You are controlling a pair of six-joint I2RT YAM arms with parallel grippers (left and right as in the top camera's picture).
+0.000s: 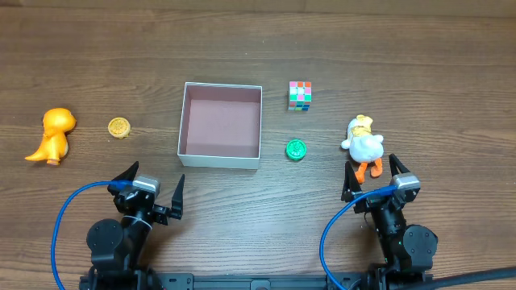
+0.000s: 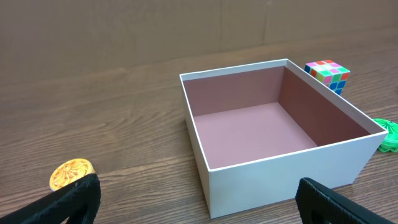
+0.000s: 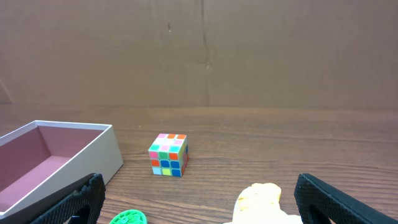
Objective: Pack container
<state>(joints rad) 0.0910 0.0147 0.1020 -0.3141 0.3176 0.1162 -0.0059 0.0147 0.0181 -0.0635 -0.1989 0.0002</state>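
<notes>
The container (image 1: 218, 160), a shallow square box with white walls and a dusty pink inside, sits open at the table's middle. It holds nothing. My left gripper (image 1: 155, 180) stands open just in front of its near-left corner, and in the left wrist view the container (image 2: 280, 174) fills the space ahead of the open left gripper (image 2: 199, 208). My right gripper (image 1: 371, 167) is open right in front of a white and yellow duck toy (image 1: 364, 143). The duck toy's head (image 3: 261, 200) shows between the wide jaws of the right gripper (image 3: 199, 202).
An orange dinosaur toy (image 1: 53, 134) and a yellow disc (image 1: 119, 127) lie left of the container. A colour cube (image 1: 300, 95) and a green disc (image 1: 296, 149) lie to its right. Blue cables loop beside both arm bases.
</notes>
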